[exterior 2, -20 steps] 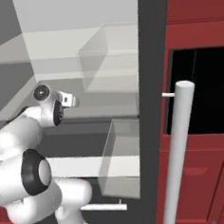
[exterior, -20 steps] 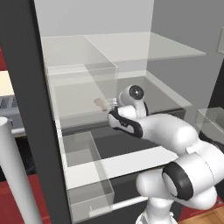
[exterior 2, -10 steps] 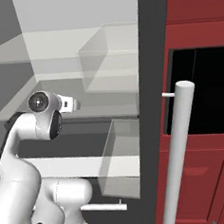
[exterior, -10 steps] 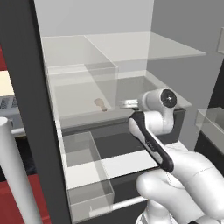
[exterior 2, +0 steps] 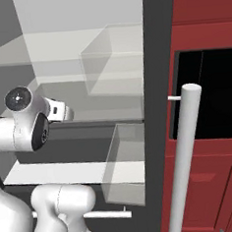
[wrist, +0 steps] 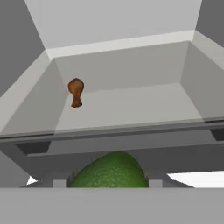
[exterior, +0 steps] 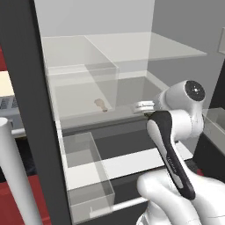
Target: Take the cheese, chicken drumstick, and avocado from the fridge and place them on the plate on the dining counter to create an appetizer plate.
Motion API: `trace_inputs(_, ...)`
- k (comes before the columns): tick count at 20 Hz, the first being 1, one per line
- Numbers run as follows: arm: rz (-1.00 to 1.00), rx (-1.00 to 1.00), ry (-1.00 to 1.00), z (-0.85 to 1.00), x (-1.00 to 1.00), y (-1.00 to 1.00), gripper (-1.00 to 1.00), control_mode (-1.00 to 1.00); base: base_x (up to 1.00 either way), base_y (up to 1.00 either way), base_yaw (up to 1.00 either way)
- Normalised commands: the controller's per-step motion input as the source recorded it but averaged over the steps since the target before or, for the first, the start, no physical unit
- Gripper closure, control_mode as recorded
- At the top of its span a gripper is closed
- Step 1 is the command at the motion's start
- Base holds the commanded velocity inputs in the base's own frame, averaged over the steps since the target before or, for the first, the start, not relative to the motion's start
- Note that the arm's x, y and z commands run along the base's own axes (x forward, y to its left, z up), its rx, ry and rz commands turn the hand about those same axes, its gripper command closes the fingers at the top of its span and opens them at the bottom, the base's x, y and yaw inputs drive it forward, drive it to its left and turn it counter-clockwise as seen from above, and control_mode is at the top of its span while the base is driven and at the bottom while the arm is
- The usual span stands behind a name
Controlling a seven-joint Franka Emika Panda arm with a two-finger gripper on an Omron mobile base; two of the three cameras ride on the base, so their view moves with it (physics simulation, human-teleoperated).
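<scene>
**Avocado in the jaws, coming out of the fridge**

The gripper (wrist: 109, 186) is holding the avocado (wrist: 109, 171) between its part-open jaws; in the hand view the green fruit is sitting right at the tips, bulging up between the two grey finger ends. It is probably a light load, but round and smooth-skinned, so it is likely to roll or squirt out if squeezed off-centre; gripping across the widest part of the body looks safest, with no sharp swings on the way to the plate.

Ahead of the gripper and above it, the glass shelf of the fridge (wrist: 131, 113) is carrying the chicken drumstick (wrist: 75, 92), which is lying well apart from the fingers, off to the left about halfway back. In the left base view that drumstick (exterior: 100, 104) is resting on the same shelf, beyond the hand.

Compared with a second ago, the arm is pulling back: its wrist has withdrawn from the shelf toward the fridge opening, while the drumstick is staying put.
</scene>
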Motion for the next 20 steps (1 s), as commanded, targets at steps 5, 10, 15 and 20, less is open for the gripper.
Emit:
trace_inputs(5,0.00,0.00,-0.05,0.04,-1.00,-0.08,1.00,-1.00,0.00,0.00,0.00)
trace_inputs(10,0.00,0.00,-0.17,0.14,-0.99,-0.07,1.00,-1.00,0.00,0.00,0.00)
trace_inputs(15,0.00,0.00,-0.07,0.31,-0.59,-0.15,1.00,1.00,-0.11,-0.06,0.00)
trace_inputs(20,0.00,0.00,0.00,0.00,0.00,0.00,1.00,1.00,-0.41,-0.44,0.16)
